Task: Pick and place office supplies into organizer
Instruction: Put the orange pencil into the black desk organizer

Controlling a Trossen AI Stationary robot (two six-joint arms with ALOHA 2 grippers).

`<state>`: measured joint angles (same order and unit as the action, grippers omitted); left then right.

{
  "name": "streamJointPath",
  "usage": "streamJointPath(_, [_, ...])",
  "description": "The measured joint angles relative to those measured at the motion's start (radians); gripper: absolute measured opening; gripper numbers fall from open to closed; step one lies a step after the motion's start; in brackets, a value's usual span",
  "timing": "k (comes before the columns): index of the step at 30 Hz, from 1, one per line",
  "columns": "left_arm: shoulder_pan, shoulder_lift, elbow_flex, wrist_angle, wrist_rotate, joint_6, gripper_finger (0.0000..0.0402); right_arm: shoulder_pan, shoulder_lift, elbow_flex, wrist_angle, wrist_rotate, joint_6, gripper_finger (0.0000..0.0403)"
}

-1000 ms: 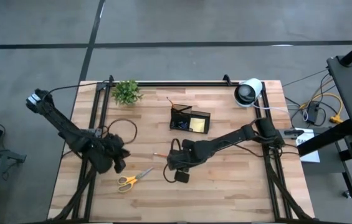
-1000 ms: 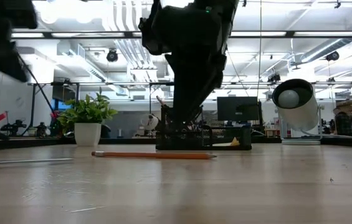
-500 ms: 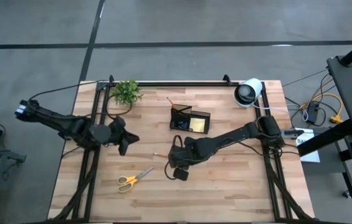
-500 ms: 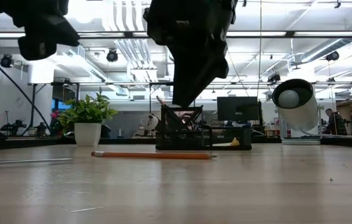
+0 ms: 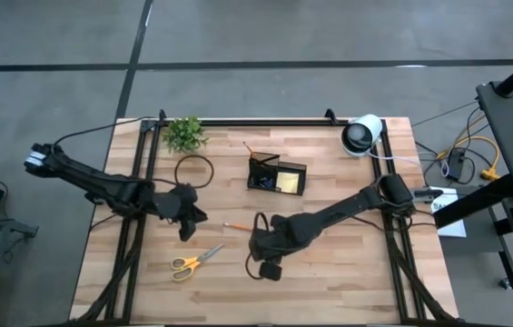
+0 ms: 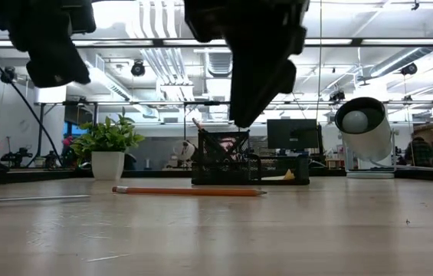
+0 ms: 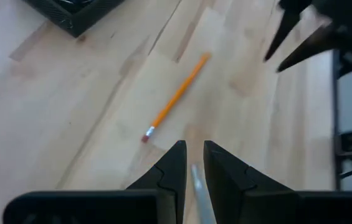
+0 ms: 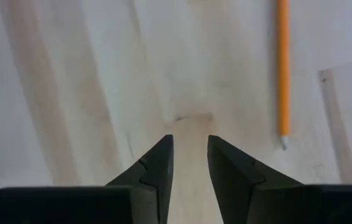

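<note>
Your right hand point(image 8: 188, 158) hangs over bare surface point(image 5: 347, 272) with its fingers narrowly parted and holding nothing; the orange pencil point(image 8: 282, 74) lies just beside it. Your left hand point(image 7: 192, 163) is also narrow and empty, above bare wood near the yellow-handled scissors point(image 5: 192, 262). The black mesh organizer point(image 5: 276, 174) sits farther back, a yellow sticky-note pad point(image 5: 286, 183) inside one compartment.

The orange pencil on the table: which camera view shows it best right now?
The left wrist view: the orange pencil lies whole on bare wood, from tip to eraser end. The right wrist view cuts off one end, the low view shows it edge-on, and the high view shows only a short, faint bit.
</note>
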<state>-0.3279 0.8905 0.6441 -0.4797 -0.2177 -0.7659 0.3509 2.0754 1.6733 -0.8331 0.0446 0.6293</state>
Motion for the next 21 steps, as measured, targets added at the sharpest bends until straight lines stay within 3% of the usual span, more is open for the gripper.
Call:
streamJointPath(4, [0.003,0.049,0.000,0.001,0.000,0.082,0.0039,0.009,0.000,0.000,-0.027,-0.001,0.005,0.0075])
streamJointPath(11, [0.014,0.126,0.000,0.007,-0.003,0.149,0.0039,-0.030,-0.001,-0.062,-0.028,0.054,0.003,0.0016])
streamJointPath(17, [0.023,0.189,0.000,0.051,-0.023,0.218,0.0039,-0.071,0.000,-0.147,-0.006,0.049,-0.055,0.0009])
streamJointPath(21, [0.041,0.236,0.000,0.071,-0.022,0.244,0.0039,-0.092,0.000,-0.197,0.066,-0.027,-0.108,0.0009])
